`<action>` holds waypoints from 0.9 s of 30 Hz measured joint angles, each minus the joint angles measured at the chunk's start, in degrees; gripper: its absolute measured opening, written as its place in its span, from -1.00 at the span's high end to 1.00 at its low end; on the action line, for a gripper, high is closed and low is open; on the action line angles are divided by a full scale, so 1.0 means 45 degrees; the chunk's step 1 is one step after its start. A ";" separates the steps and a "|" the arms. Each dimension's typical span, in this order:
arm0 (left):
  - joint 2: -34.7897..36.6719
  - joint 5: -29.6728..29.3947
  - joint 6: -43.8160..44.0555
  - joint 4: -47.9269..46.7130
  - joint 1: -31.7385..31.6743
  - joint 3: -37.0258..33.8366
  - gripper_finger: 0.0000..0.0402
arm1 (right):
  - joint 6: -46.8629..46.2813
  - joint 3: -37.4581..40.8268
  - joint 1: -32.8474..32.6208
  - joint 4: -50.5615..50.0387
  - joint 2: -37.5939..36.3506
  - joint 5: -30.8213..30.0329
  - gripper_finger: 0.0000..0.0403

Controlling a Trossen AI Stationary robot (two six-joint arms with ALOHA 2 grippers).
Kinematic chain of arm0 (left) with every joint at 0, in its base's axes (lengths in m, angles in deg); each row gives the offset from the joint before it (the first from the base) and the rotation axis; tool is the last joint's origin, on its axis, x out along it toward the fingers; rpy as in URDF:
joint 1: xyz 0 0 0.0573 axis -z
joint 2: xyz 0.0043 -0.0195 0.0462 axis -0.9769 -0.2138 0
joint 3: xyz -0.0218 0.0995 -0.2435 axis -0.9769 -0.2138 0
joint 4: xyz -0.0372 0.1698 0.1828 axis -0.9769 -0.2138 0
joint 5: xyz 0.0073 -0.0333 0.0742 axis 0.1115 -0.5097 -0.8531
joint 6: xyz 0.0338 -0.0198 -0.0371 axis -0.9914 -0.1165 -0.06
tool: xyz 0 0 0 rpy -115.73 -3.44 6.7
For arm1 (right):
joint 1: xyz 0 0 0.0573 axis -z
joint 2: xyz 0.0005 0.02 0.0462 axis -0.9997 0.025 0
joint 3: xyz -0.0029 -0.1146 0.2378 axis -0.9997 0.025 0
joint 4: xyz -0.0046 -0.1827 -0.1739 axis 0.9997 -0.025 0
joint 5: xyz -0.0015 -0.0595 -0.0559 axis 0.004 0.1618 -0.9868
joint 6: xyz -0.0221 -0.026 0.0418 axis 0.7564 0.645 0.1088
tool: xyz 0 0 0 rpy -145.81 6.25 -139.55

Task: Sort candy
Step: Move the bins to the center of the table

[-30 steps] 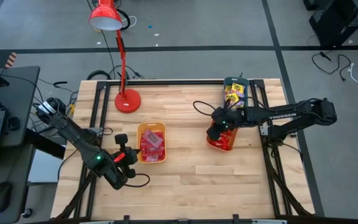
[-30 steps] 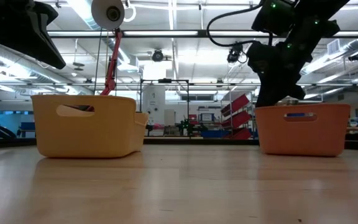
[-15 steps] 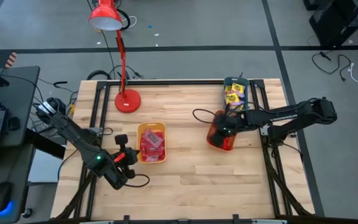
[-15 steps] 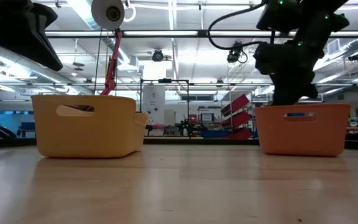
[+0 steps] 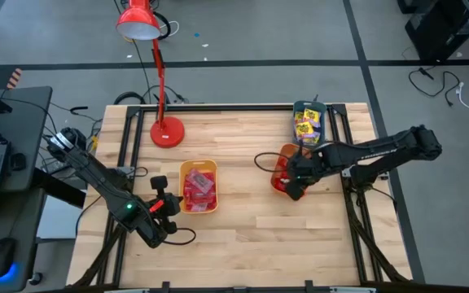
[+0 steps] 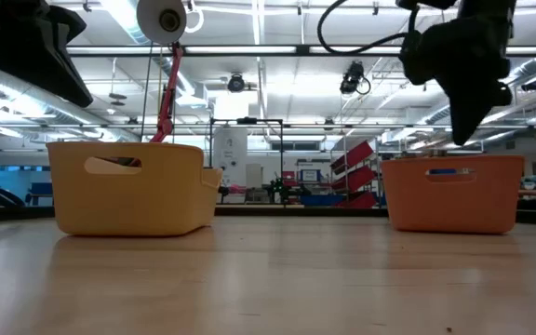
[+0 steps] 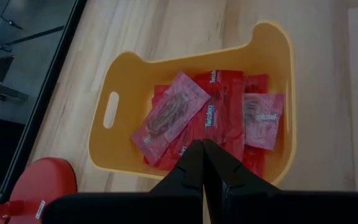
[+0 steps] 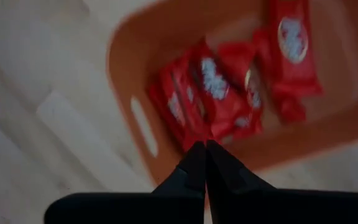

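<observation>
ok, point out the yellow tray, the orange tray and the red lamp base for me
yellow tray (image 5: pixel 182 170): high view, bare rim at its far end.
orange tray (image 6: pixel 449 195): low view, middle of its near side wall.
red lamp base (image 5: pixel 168 131): high view, centre of the round foot.

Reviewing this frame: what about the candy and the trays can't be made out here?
- Low view: both tray walls hide the candy inside.
- High view: the right gripper covers part of the orange tray.
- Right wrist view: red wrappers too blurred to read.
- High view: yellow packets in the far tray too small to count.
</observation>
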 joint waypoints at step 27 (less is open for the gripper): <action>0.0000 0.0010 0.0010 0.0029 0.0003 0.0000 1.00 | 0.0624 0.0027 0.0033 0.2792 0.1577 -0.1727 1.00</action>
